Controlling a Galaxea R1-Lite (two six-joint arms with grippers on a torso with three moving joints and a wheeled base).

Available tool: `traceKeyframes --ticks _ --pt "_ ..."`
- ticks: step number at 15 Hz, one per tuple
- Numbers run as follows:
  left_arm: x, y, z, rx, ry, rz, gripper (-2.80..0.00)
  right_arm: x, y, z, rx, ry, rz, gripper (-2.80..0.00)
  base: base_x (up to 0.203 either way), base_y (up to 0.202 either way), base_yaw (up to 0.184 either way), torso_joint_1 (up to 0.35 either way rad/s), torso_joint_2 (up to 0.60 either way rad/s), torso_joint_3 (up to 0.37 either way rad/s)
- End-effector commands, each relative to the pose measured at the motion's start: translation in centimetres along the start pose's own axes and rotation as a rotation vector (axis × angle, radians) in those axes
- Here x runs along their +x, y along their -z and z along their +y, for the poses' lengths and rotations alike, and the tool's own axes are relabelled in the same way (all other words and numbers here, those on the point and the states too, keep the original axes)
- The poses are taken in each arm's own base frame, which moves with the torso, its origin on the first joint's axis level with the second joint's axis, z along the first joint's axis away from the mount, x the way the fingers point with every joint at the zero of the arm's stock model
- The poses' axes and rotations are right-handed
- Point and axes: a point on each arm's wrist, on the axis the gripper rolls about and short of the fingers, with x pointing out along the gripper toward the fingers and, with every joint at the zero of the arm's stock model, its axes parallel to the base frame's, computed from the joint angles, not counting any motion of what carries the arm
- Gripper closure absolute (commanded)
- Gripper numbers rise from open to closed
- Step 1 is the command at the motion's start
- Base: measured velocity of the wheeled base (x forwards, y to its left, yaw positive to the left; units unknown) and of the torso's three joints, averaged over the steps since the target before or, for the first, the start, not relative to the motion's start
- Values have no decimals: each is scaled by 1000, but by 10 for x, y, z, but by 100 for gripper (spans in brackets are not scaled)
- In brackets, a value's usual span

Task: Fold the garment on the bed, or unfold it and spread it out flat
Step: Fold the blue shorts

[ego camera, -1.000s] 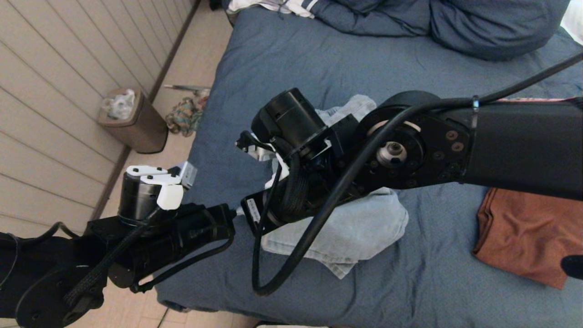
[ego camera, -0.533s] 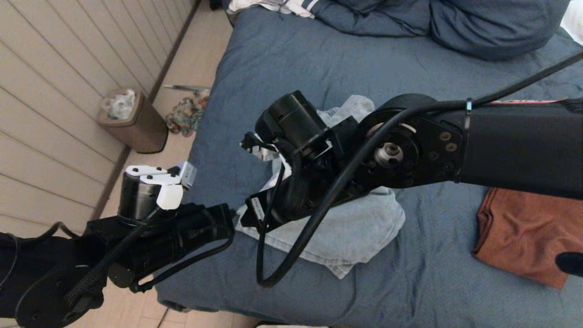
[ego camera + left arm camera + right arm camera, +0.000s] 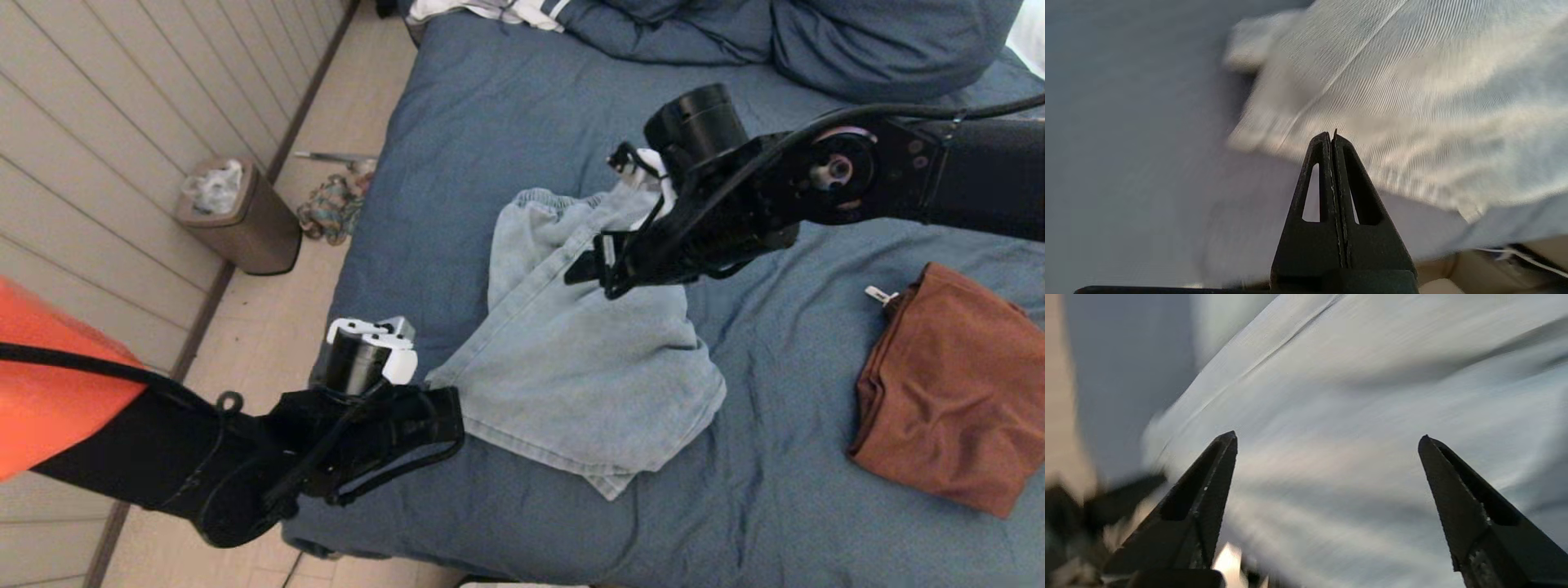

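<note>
A light-blue denim garment [image 3: 571, 359] lies loosely folded on the slate-blue bed [image 3: 490, 106]. My right gripper [image 3: 600, 273] hovers over the garment's far part, and in the right wrist view it [image 3: 1327, 437] stands open with only the pale cloth [image 3: 1355, 388] below and nothing between its fingers. At the bed's near-left edge my left gripper [image 3: 449, 408] sits beside the garment's near-left corner. In the left wrist view it [image 3: 1329, 136] is shut and empty, its tip just short of the garment's hem [image 3: 1412, 102].
A folded rust-brown garment [image 3: 947, 392] lies on the bed at the right. Blue pillows [image 3: 816, 41] and white striped clothing [image 3: 506, 10] are at the head. On the floor to the left stand a brown waste bin [image 3: 237, 216] and a small colourful heap [image 3: 331, 208].
My right gripper opened, let go of the denim and drew back over its far part. The denim now lies more spread out. My left arm came down beside the garment's near-left corner.
</note>
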Motion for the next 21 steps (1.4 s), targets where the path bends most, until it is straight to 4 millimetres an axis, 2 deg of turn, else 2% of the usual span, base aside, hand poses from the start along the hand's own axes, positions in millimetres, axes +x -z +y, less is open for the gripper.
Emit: traceKeyframes --ticks 1,4,7,10,12,13,14,18,19,21 --pt "27 2 -5 27 -4 11 0 -2 -16 -31 51 50 -96 -280 0 0 0 0 0 0" --pt "45 1 -7 41 -13 12 0 11 -30 -47 71 73 -227 -280 0 0 0 0 0 0" --pt "41 0 -8 42 -11 7 0 27 -32 -57 78 90 -266 -280 0 0 0 0 0 0" --pt "50 7 -3 44 -29 24 0 39 -40 -59 65 178 -385 -280 0 0 0 0 0 0" --pt "65 2 -1 37 -44 5 0 56 -39 -61 56 245 -427 -280 0 0 0 0 0 0" --pt "69 -4 3 28 -70 -20 0 57 -43 -60 49 251 -475 -280 0 0 0 0 0 0" --pt "68 -7 5 25 -83 -32 0 57 -47 -56 36 247 -536 -280 0 0 0 0 0 0" --pt "66 -4 6 24 -89 -26 0 85 -38 -47 -6 271 -545 -280 0 0 0 0 0 0" --pt "66 -4 6 25 -87 -26 0 87 -38 -47 -12 274 -553 0 0 0 0 0 0 0" --pt "66 -4 6 24 -87 -24 0 94 -35 -48 -19 280 -542 0 0 0 0 0 0 0"
